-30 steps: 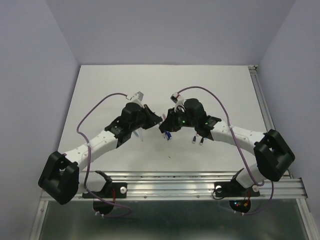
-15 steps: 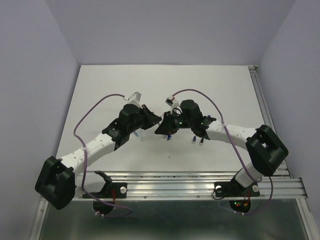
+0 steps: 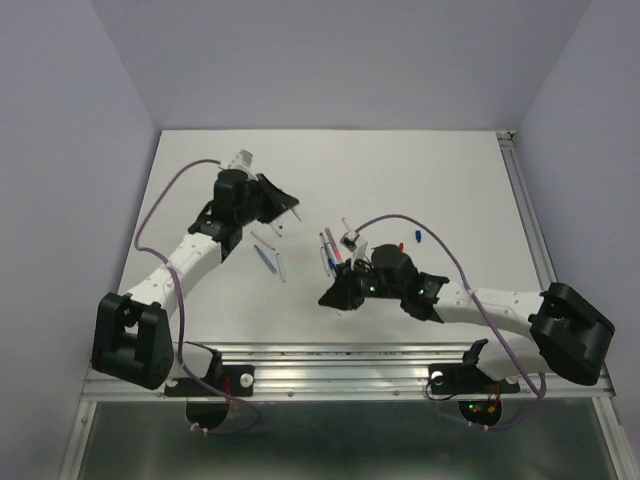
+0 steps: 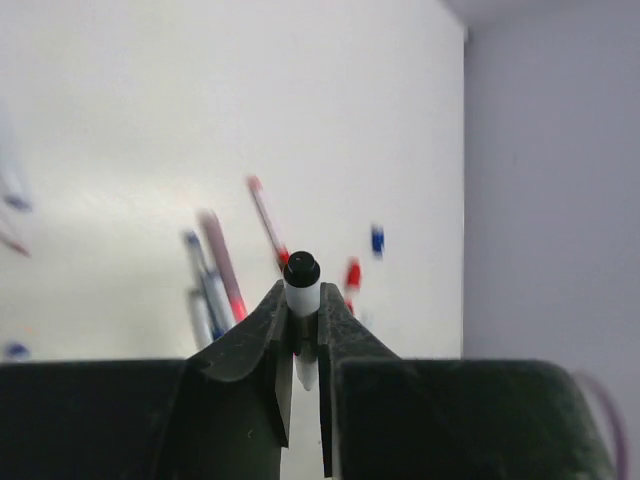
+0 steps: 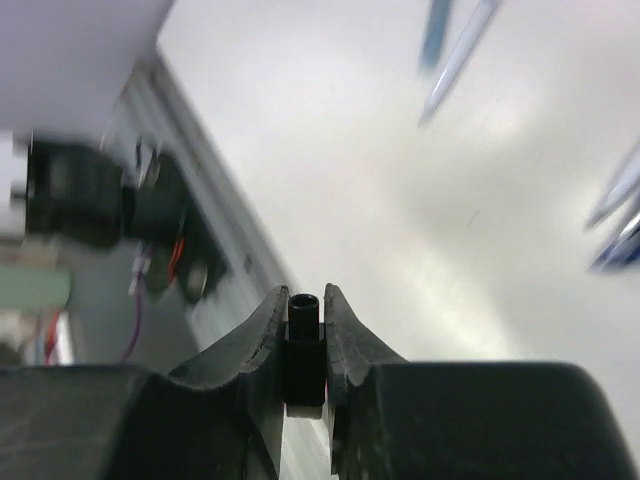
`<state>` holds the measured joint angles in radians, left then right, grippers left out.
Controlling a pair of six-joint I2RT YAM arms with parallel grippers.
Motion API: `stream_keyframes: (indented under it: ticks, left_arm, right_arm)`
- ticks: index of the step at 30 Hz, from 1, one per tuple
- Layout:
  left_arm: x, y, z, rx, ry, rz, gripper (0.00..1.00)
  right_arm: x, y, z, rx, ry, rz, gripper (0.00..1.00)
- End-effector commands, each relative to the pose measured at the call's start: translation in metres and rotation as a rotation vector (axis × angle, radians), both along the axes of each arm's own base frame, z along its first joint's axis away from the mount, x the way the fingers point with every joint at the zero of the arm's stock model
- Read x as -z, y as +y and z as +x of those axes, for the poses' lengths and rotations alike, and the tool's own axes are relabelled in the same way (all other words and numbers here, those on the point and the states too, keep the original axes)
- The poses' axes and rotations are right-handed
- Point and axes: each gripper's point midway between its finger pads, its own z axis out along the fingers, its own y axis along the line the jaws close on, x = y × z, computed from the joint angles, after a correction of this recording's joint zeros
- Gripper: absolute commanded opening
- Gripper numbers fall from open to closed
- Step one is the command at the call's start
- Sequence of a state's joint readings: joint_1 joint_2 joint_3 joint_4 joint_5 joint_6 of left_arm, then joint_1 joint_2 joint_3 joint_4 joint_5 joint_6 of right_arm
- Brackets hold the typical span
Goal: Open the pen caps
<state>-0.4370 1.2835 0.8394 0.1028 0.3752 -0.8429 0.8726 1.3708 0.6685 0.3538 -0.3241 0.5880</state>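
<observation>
My left gripper (image 3: 286,206) is at the back left of the table, shut on a white-barrelled pen (image 4: 301,296) with a black end that sticks out past the fingertips. My right gripper (image 3: 334,297) hovers near the front edge, shut on a black pen cap (image 5: 304,335) whose hollow end faces outward. Several loose pens (image 3: 329,250) with red and blue ends lie on the table between the arms. A few more pens (image 3: 270,262) lie to the left. A red cap (image 3: 402,245) and a blue cap (image 3: 415,237) lie loose on the right.
The aluminium rail (image 3: 350,356) runs along the table's near edge, close under the right gripper. Purple cables loop above both arms. Lilac walls enclose the white table (image 3: 450,180) on three sides.
The two grippers were together at the table's centre. The left has swung back and left with the pen, the right has drawn toward the near edge with the black cap.
</observation>
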Motion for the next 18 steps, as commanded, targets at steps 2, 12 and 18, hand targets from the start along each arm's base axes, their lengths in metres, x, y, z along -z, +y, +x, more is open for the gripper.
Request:
stream_keyframes:
  ticks: [2, 12, 18]
  left_arm:
    - [-0.083, 0.115, 0.110, -0.452, -0.311, 0.117, 0.00]
    - [-0.022, 0.113, 0.069, -0.365, -0.204, 0.158, 0.00]
    - [0.069, 0.079, 0.009, -0.275, -0.035, 0.316, 0.05]
  right_arm:
    - [0.040, -0.022, -0.086, -0.160, 0.189, -0.094, 0.01]
    - [0.051, -0.087, 0.004, 0.335, 0.155, -0.324, 0.01]
    - [0.067, -0.204, 0.062, 0.861, 0.158, -0.556, 0.05]
